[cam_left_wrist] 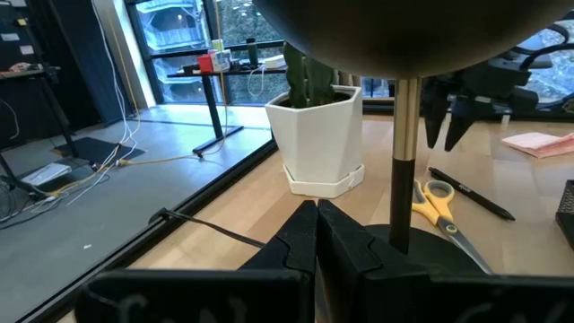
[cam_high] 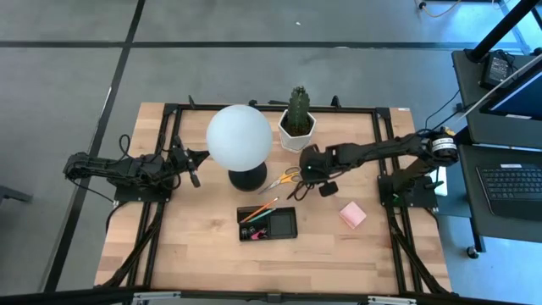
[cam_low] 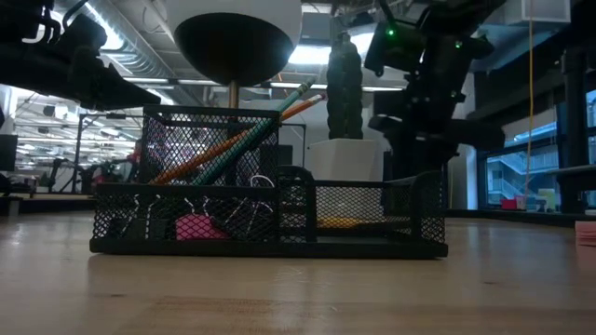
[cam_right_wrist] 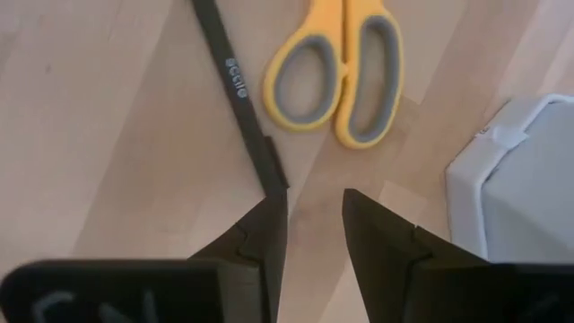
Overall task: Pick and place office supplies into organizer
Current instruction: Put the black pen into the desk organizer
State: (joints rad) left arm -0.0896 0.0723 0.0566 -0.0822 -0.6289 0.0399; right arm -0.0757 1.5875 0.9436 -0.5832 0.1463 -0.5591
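Hovering over the black pen (cam_right_wrist: 240,99) and yellow scissors (cam_right_wrist: 341,76), the right gripper (cam_right_wrist: 309,220) has its fingers partly open, holding nothing. Both lie on the surface beside the cactus pot (cam_high: 297,129). Left gripper (cam_left_wrist: 316,235) sits shut and empty by the lamp (cam_high: 240,140). Organizer (cam_high: 282,224) already has pencils (cam_high: 258,209) in it.

Yellow-handled scissors (cam_right_wrist: 336,76) flat beside black pen (cam_right_wrist: 240,94); mesh organizer (cam_high: 267,224) nearby.
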